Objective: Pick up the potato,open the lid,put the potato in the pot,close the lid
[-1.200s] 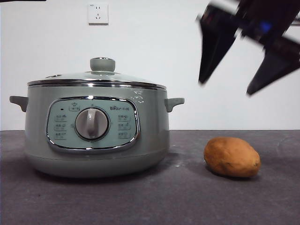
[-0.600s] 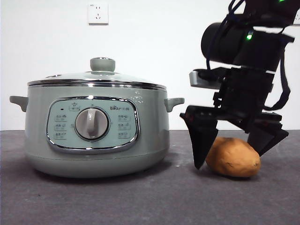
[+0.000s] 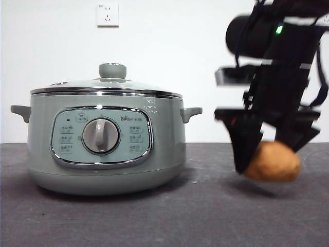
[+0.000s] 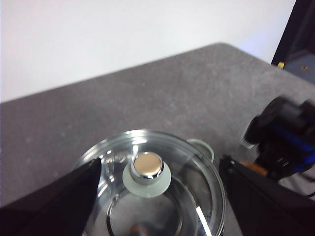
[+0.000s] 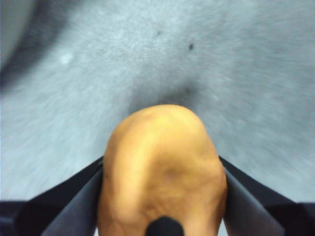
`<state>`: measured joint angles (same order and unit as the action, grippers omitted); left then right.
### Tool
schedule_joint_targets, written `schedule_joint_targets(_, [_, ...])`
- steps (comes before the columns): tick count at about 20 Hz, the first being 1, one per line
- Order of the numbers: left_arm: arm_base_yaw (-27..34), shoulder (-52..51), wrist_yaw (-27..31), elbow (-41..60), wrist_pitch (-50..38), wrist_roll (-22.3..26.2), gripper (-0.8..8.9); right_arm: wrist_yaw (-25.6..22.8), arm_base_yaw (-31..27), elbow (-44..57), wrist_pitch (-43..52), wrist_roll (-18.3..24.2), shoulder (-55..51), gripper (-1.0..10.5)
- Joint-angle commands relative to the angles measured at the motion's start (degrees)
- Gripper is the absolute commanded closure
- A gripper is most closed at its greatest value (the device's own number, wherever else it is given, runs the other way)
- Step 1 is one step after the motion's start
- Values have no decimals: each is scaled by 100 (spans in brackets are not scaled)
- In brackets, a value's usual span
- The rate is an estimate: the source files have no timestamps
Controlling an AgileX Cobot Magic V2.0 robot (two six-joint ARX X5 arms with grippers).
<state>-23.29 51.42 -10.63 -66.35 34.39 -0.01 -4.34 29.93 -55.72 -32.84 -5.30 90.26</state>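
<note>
Gripping the potato (image 3: 272, 161) between its two black jaws, the right gripper (image 3: 270, 154) holds it clear of the dark grey table (image 3: 154, 216), to the right of the pot (image 3: 105, 139) and apart from it; the right wrist view shows a jaw pressed to each flank of the potato (image 5: 162, 177). The lid (image 3: 105, 85) sits closed on the pot. The left gripper (image 4: 160, 196) is still away from the lid (image 4: 152, 177) and knob, jaws spread wide, touching nothing.
</note>
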Motion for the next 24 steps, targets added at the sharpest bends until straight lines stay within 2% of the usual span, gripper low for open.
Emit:
schedule_joint_targets(1, [-63, 374, 15, -2, -20, 52, 408, -15, 7, -7, -319, 22, -503, 954])
schedule_joint_targets(10, [-153, 2317, 313, -15, -1099, 50, 406, -55, 7, -7, -1047, 20, -2505, 954])
schedule_joint_targets(20, [-295, 3106, 317, -15, -1204, 52, 413, -66, 7, -7, -1309, -28, -2957, 954])
schedule_joint_targets(21, [-302, 3106, 308, -15, -1200, 52, 483, -66, 7, -7, -1309, -28, -2957, 954])
schedule_joint_targets(23, [-302, 3106, 302, -15, -1126, 63, 730, -66, 7, -7, -1314, -35, -2959, 954])
schedule_joint_targets(24, [-302, 3106, 299, -15, -1069, 90, 818, -66, 7, -7, -1314, -44, -2959, 954])
